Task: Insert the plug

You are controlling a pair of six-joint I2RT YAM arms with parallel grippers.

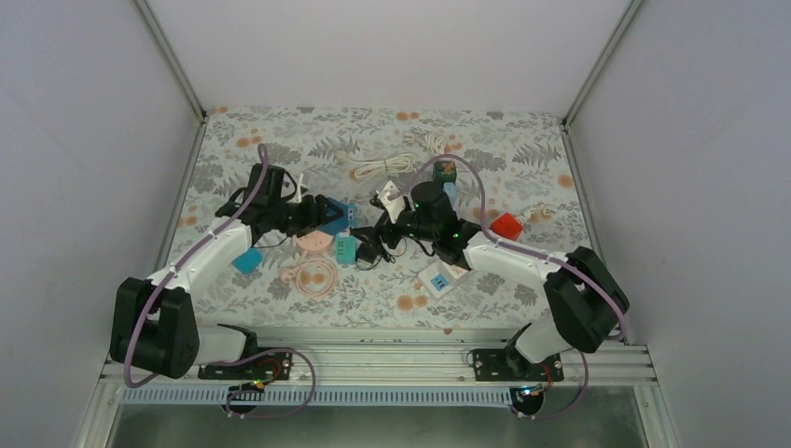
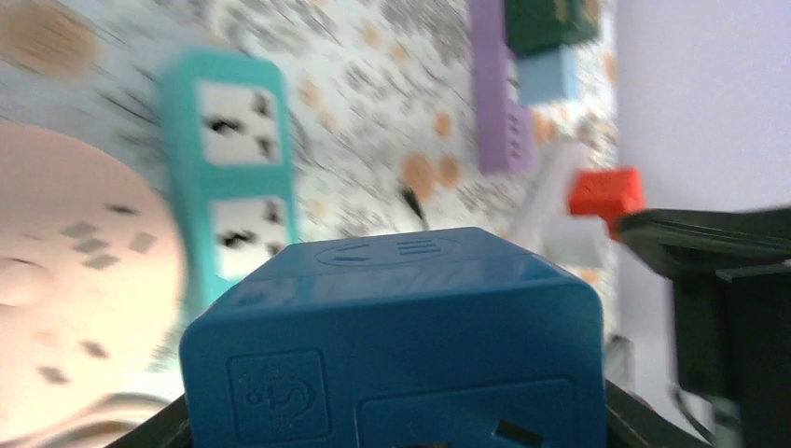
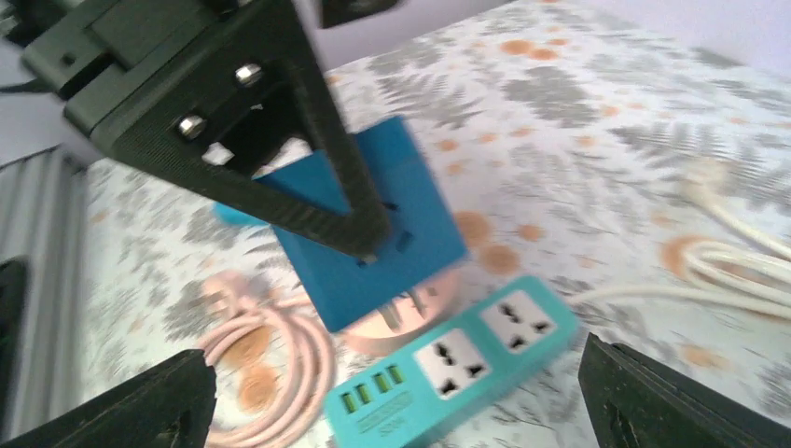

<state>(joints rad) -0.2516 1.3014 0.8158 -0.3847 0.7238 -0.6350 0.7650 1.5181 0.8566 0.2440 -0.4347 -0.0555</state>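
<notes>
The cube adapter (image 2: 392, 336) was deep blue, the power strip (image 3: 457, 359) teal with white socket faces and green ports, and the round socket (image 2: 65, 280) and coiled cable (image 3: 317, 359) pale pink. The tablecloth (image 1: 522, 140) bore grey fern leaves and orange spots on white. A block (image 1: 506, 225) was red.

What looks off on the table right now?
The blue cube adapter in the left hand hangs tilted over the pink round socket, its pins still showing, not seated. Nothing looks spilled or broken.
</notes>
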